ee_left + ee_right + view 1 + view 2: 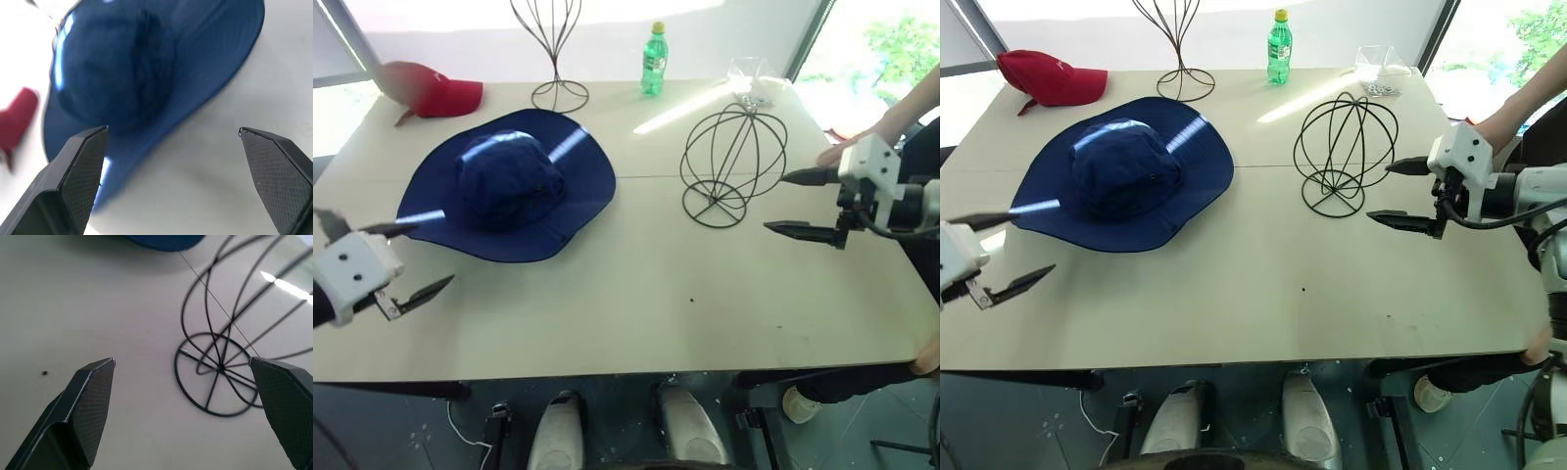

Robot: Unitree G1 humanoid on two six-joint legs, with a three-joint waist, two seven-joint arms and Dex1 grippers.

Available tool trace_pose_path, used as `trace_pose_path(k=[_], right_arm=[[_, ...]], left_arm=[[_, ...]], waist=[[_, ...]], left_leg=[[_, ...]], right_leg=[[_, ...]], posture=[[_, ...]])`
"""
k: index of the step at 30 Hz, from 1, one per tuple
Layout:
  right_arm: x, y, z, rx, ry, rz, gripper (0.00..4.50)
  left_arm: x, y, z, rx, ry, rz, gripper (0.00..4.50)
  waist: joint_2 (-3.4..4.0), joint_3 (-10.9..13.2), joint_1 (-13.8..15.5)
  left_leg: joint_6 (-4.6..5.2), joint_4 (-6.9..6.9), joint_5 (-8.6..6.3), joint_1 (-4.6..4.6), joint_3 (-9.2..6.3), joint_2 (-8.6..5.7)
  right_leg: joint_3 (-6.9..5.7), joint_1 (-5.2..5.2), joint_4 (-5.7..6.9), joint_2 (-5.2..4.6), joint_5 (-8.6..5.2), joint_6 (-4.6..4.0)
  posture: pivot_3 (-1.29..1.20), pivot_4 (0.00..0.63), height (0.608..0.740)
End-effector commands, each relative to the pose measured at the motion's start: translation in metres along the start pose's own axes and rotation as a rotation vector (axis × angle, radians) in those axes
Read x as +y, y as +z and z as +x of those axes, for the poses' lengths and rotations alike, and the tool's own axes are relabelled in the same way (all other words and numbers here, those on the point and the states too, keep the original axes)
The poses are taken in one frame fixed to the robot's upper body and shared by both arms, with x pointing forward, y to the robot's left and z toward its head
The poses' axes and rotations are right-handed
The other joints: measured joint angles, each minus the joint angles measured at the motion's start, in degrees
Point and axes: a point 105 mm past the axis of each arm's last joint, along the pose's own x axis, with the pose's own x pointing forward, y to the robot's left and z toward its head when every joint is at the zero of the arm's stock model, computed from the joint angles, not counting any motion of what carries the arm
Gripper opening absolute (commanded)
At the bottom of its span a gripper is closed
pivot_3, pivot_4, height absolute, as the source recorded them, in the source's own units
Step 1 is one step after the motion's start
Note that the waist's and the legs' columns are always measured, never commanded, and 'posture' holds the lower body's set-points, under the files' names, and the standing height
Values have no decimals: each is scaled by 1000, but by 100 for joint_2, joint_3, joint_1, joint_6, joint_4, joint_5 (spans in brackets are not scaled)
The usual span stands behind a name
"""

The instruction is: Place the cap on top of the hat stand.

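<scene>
Your left gripper [396, 259] hangs over the desk's [636, 304] near left corner, fingers spread wide and holding nothing, aimed at the cap's near brim. Your right gripper [1398, 193] sits by the right edge, equally wide and empty, pointing at the stand's base.

You'll find the cap [507, 184] lying flat, crown up, on the left half of the desk, its brim spread all round and untouched. You have the stand [732, 162] upright on the right half, well apart from the cap, with bare desk between them.

Along the far edge sit a red cap [431, 90] at the left corner, a taller wire stand [554, 54], a green bottle [654, 61] and a clear dish [750, 80]. A person's hand [847, 149] rests at the right edge, just behind your right gripper.

You are at the approach, I judge; nothing is grasped yet. Next, take the near brim with the left gripper. Soft fabric will sag, so a second hold with the right gripper may help you lift it level. The stand looks light, so lower the crown gently or it could tip.
</scene>
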Motion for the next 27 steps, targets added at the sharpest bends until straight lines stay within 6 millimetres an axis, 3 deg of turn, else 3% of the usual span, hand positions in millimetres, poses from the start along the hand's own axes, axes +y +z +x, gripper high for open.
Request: trace_pose_path(k=[1,5,10,18,27], right_arm=[[26,30,-7,-47,97,-43,4500],[52,44,-8,-75,162,-31,4500],[65,48,-8,-76,155,-17,4500],[65,54,-11,-100,123,1,4500],[62,53,-14,-96,94,-13,4500]], left_arm=[[5,7,8,-7,-33,184,4444],[4,0,21,15,-69,328,4444],[0,-14,36,36,-111,438,4444],[-1,-32,85,40,-73,594,4444],[1,-46,114,59,-35,606,4444]], waist=[[3,1,-1],[5,2,2],[5,2,9],[6,1,111],[3,-1,152]], left_leg=[[0,-1,0,0,1,0],[0,-1,0,0,1,1],[0,3,0,0,5,2],[0,10,0,-2,8,2],[1,15,1,-2,5,2]], right_leg=[[0,0,-1,0,0,0],[0,0,0,0,0,1],[0,1,0,-1,1,1],[0,4,3,-1,3,4],[0,3,12,4,17,29]], posture=[[0,150,739],[0,150,739],[0,150,739],[0,150,739],[0,150,739]])
